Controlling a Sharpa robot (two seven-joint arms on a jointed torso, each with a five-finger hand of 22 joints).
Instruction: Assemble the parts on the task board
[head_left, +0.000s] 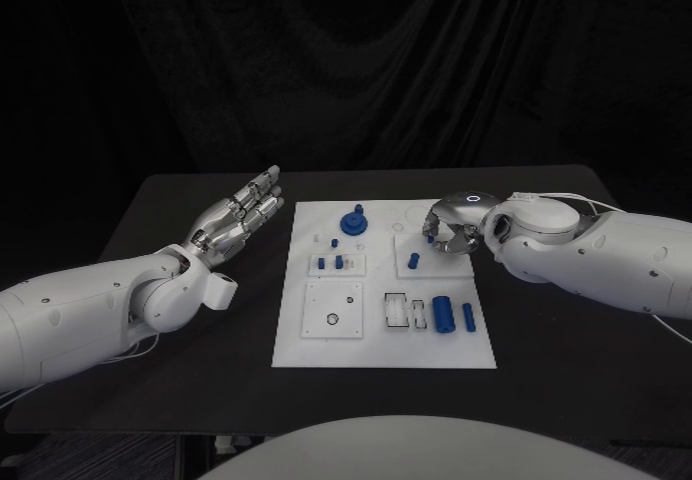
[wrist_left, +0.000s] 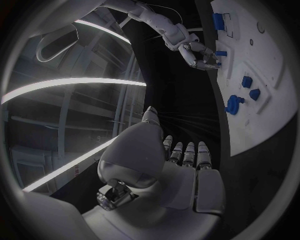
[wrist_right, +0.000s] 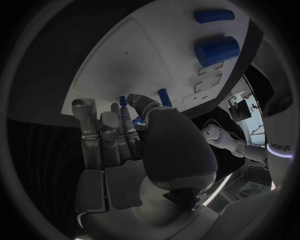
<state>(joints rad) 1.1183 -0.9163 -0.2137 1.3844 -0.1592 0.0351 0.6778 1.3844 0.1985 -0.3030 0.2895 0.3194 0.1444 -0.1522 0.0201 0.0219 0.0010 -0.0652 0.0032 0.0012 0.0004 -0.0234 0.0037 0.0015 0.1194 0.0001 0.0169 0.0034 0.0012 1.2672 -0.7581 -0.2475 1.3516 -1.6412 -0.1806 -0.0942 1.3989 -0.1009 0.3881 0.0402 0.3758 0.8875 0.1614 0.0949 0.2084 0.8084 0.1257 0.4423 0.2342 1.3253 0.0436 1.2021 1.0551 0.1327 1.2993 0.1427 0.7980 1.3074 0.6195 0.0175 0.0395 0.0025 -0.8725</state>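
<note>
Big black table (head_left: 173, 330) with the white task board (head_left: 378, 345) lying flat in its middle. Left hand (head_left: 238, 217) just beside the board's left edge, palm facing inward, fingers straight and apart, holding nothing; right hand (head_left: 451, 232) over the board's far right corner, fingers curled down near a small blue peg (head_left: 414, 260), maybe touching it, hard to tell. Little blue parts (head_left: 444, 313) on the board: a knob (head_left: 353, 220) at the far end, two cylinders near the right edge.

a: is any writing to be read?
b: one word, "sharpa", is printed sideways on the white arm (wrist_right: 279, 131) in the right wrist view. nothing legible is seen on the task board (head_left: 384, 340).
</note>
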